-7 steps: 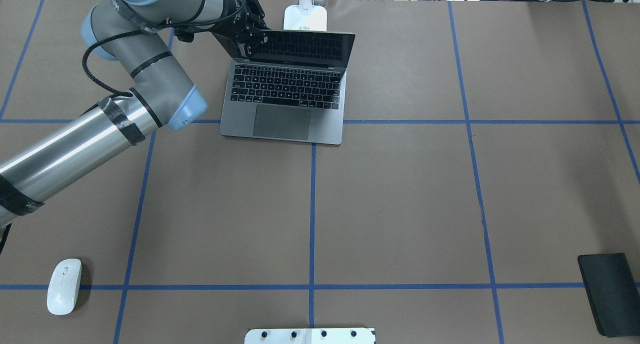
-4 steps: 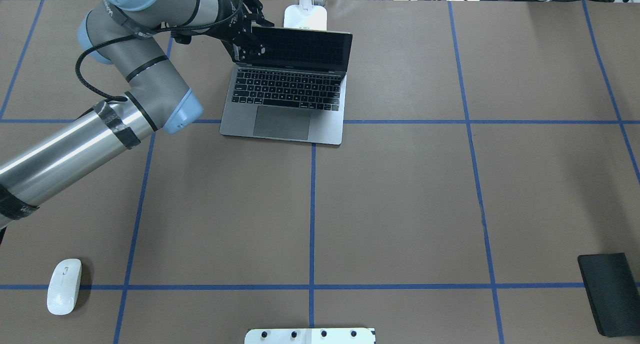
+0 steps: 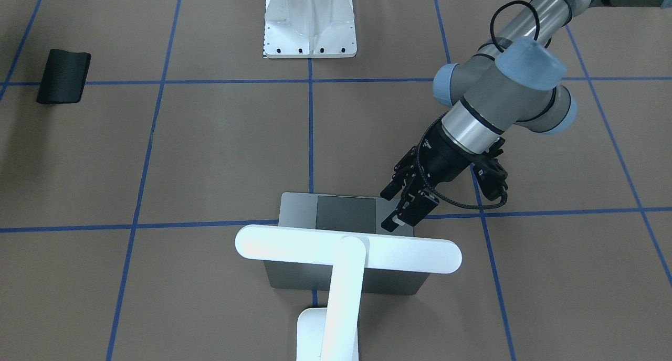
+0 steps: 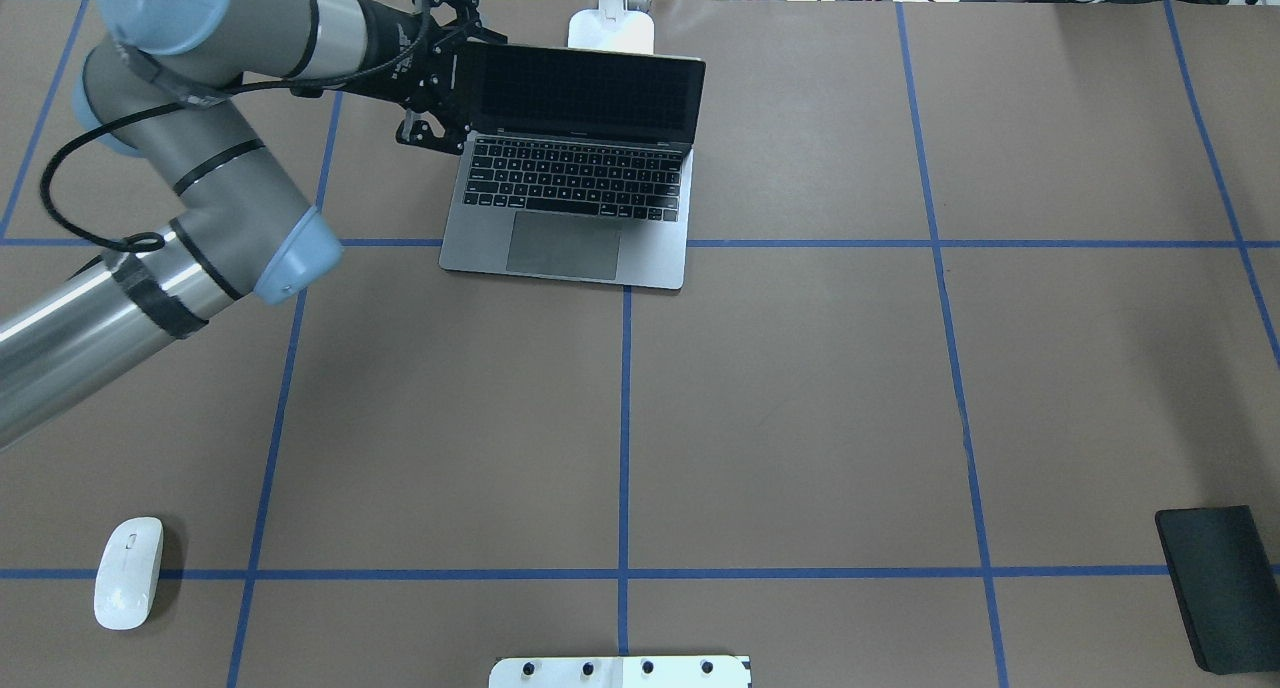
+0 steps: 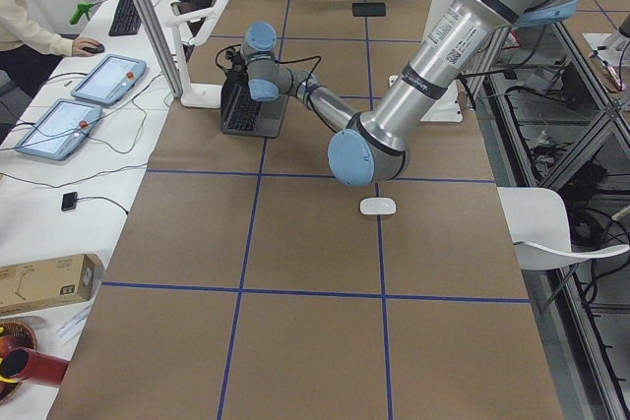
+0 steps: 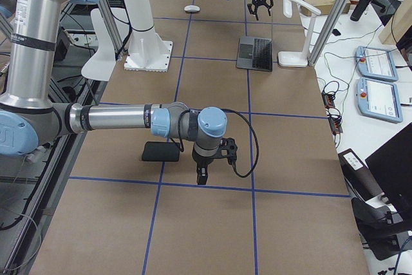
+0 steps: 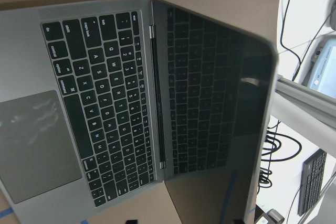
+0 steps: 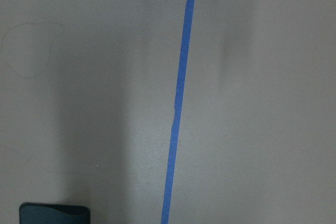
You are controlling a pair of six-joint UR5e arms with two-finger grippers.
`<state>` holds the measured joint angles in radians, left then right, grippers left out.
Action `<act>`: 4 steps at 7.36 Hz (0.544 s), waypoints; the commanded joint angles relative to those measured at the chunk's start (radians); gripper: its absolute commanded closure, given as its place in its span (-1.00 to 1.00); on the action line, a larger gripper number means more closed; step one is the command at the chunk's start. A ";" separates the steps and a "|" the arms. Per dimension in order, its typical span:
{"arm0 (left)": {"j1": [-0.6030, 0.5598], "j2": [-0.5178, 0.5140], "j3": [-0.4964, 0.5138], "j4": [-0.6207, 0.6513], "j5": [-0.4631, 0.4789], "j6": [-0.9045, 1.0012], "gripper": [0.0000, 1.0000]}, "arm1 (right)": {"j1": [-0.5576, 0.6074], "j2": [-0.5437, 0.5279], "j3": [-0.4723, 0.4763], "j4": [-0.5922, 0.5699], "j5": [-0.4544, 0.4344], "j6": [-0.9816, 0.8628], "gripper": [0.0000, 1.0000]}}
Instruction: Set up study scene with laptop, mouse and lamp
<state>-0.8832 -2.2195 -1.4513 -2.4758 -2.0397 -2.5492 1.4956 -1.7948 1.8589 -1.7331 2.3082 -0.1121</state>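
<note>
The laptop stands open on the table at the far middle, keyboard and dark screen showing; it fills the left wrist view. My left gripper is open and empty, just left of the screen's left edge; it also shows in the front view. The white lamp stands behind the laptop, its bar head over the lid, its base at the table's far edge. The white mouse lies at the near left. My right gripper hovers near a black mat; it is wide open.
A thin black mat lies at the near right; its corner shows in the right wrist view. A white ribbed metal mount is bolted at the near middle edge. Blue tape lines cross the brown table.
My left gripper has moved left, off the upper left corner of the laptop's screen, and now stands beside it. The left arm has swung left. The lid stands slightly more upright.
</note>
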 commanded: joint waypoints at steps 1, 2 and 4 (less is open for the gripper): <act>-0.003 0.122 -0.172 0.008 -0.002 0.056 -0.85 | 0.000 0.008 0.005 0.003 0.014 0.014 -1.00; -0.005 0.157 -0.217 0.012 -0.029 0.085 -0.86 | 0.000 0.008 -0.009 0.001 0.019 0.017 -1.00; -0.039 0.233 -0.265 0.014 -0.120 0.185 -0.89 | 0.000 0.000 -0.023 0.004 0.011 0.008 -1.00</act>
<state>-0.8996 -2.0389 -1.6788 -2.4641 -2.1055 -2.4279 1.4957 -1.7929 1.8432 -1.7298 2.3216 -0.0999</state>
